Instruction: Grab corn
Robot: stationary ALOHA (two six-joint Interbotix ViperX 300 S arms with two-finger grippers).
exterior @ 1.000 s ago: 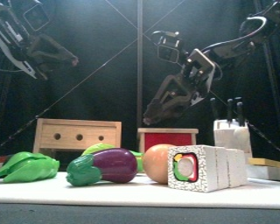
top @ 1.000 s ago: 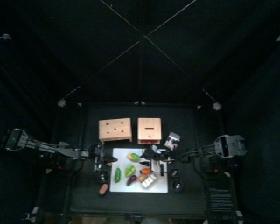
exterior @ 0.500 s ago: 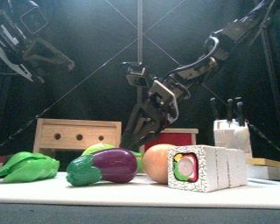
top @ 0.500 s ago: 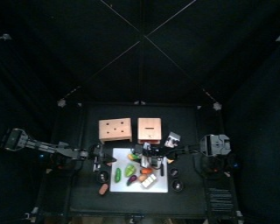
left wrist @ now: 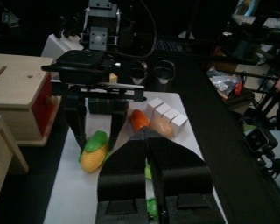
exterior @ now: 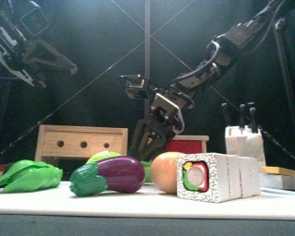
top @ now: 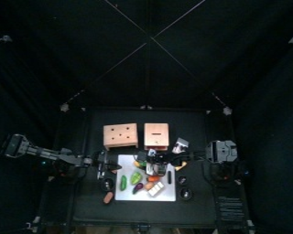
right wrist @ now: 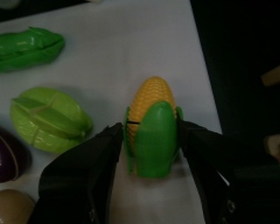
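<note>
Right now your right gripper hangs over the corn, its two black jaws spread wide enough to sit one on each side of the green husk end. You can see the tip of each jaw right up against the green husk, so the jaws straddle it closely. The corn lies flat on the mat, yellow kernels at one end and green husk at the other. Beside it, slightly apart, you have a pale green leafy vegetable; farther along lies a darker green pepper, and a purple eggplant shows at the frame's edge.

From the left wrist camera you see the right arm lowered onto the mat, with the corn lying under its jaws and a carrot just beside it.

In the front view, your right arm reaches down behind the row of toy food: the eggplant and a sushi roll stand near the camera. The corn itself is hidden there.

Your left gripper hangs raised at the table's left, well away from the corn, jaws close together with nothing between them. From above, the mat lies in the table's middle.
</note>
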